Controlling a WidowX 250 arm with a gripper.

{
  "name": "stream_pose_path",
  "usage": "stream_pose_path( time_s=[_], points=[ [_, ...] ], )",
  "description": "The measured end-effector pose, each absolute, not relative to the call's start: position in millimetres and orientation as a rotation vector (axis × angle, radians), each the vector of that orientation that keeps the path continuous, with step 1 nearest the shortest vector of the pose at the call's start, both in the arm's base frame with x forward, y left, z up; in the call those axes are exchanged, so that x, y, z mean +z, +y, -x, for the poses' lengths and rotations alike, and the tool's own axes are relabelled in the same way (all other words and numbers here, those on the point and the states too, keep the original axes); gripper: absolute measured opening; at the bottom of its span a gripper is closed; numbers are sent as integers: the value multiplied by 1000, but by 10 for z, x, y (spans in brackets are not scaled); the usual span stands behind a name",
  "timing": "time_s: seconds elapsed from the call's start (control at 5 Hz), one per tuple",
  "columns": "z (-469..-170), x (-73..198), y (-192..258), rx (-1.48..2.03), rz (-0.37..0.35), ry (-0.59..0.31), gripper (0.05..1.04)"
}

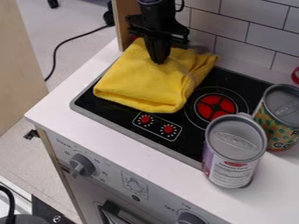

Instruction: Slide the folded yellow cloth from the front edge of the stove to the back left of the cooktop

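Slanting toward upper right, the yellow cloth (137, 81) underlies the closed claw (159, 61), hold unclear.

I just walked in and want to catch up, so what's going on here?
A black robot arm has its tool pointed down at a folded yellow cloth, its tip seemingly on the fabric; whether it grips any is hard to tell. The cloth lies over the back left part of a black stovetop, beside a red burner. Two cans, a nearer one and a farther one, stand upright at the right.
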State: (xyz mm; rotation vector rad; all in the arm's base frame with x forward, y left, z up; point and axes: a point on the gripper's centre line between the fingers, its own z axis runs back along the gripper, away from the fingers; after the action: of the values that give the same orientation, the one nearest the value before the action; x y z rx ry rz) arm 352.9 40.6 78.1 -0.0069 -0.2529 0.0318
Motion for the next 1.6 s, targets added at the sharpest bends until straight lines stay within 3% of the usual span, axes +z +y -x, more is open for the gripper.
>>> stream_pose_path(
  time_s=[0.2,0.8,1.4,1.6],
  points=[
    [-3541,953,375,58,20,-302,52],
    [-3425,1238,339,111,43,-188,52],
    [-3349,1374,332,102,94,-169,52],
    [-3270,1280,171,23,143,-177,52]
  ],
)
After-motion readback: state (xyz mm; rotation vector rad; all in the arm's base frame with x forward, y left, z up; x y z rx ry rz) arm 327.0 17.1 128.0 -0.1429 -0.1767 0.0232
